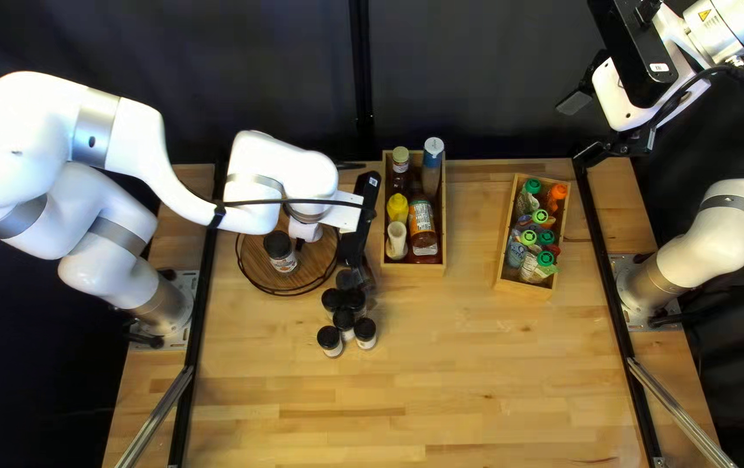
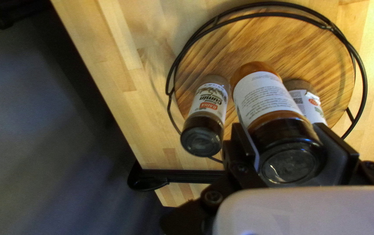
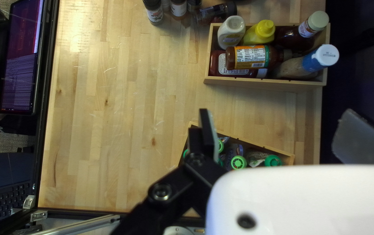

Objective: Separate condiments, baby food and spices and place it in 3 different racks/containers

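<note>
- Although two of the three groups appear sorted, the spice group is judged incomplete.
- Condiments: bottles stand or lie in the long pale wooden box [image 1: 415, 269], including a yellow squeeze bottle [image 1: 397, 208] and a blue-labelled bottle with a white cap [image 3: 315, 60]. This container looks finished.
- Baby food: soft pouches with green and orange caps [image 1: 546, 259] fill the smaller pale wooden box [image 1: 523, 289]. This container also looks finished.
- Spices: the round wooden tray with a black wire rim [image 2: 265, 37] bears a slim brown-filled jar with a black lid [image 2: 205, 115] and a second white-labelled jar [image 2: 307, 102].
- Remaining: a cluster of small black-lidded spice jars [image 1: 343, 321] is on the bare table, near the tray; one dark jar [image 3: 215, 13] lies on its side. These require transfer to the tray.
- Left gripper [image 2: 281, 130]: clamped on a large orange-brown jar with a white label and black lid [image 2: 267, 100]. The lid end is between the fingers; the base points toward the tray.
- Position of held jar: over the tray, between the two other jars. Contact with the tray surface cannot be confirmed. Verify seating before release, as a neighbouring jar could be knocked.
- Right gripper [image 3: 277, 119]: fingers wide apart, nothing between them.
</note>
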{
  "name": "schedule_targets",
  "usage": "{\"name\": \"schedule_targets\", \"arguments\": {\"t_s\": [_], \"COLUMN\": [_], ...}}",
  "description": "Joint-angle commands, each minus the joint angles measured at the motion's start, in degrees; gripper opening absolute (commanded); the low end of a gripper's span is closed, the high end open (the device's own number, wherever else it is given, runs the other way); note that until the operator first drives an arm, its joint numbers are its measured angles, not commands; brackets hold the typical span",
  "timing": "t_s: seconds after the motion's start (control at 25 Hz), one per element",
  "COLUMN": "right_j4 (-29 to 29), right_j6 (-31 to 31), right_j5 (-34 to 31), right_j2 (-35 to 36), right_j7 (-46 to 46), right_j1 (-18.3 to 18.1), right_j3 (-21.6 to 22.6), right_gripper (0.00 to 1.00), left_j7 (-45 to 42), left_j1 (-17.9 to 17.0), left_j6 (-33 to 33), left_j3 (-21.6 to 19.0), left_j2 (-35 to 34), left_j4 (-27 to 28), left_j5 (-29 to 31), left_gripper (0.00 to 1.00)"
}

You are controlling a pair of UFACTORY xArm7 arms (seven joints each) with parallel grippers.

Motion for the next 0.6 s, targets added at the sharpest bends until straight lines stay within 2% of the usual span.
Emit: {"name": "schedule_targets", "arguments": {"t_s": [0.04,0.6], "right_j4": [0.0,0.0], "right_j6": [0.0,0.0], "right_j5": [0.0,0.0], "right_j2": [0.0,0.0], "right_j7": [0.0,0.0], "right_j1": [0.0,0.0], "right_j3": [0.0,0.0], "right_gripper": [1.00,1.00], "left_j7": [0.7,3.6], "left_j1": [0.2,0.0], "left_j6": [-1.8,-5.2], "left_j3": [0.8,2.0], "left_j2": [1.9,3.5], "left_j4": [-0.5,-2.3], "left_j5": [-0.6,-3.0], "left_gripper": [0.00,0.00]}}
